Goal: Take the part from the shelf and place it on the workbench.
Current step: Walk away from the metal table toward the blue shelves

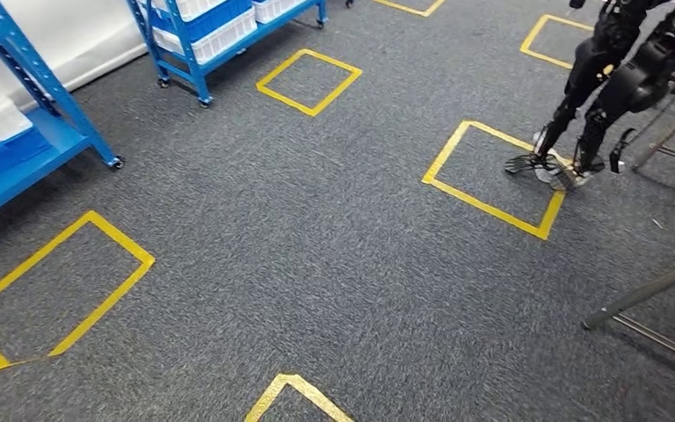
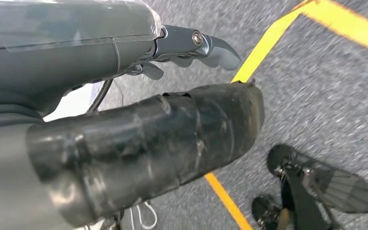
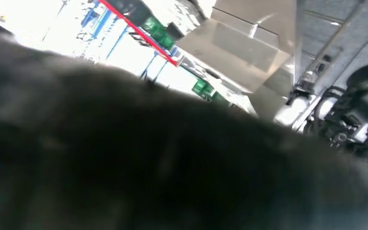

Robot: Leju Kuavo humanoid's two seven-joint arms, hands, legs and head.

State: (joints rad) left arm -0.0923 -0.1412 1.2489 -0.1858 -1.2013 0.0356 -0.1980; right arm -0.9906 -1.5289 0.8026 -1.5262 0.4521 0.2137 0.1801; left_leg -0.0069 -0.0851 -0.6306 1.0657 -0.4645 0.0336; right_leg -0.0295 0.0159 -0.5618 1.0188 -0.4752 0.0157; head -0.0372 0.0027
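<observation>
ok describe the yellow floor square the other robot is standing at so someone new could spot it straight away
Look at the grey carpet and go to its right side, past the blue shelf carts at the left and top. There, a black legged robot stands with its feet on the far right corner of a yellow tape square. None of the other yellow squares has anything standing on it, except the one I'm in.

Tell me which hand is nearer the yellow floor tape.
Left, likely. The left hand hangs above the tape; the right hand is a dark blur facing a grey bench.
</observation>
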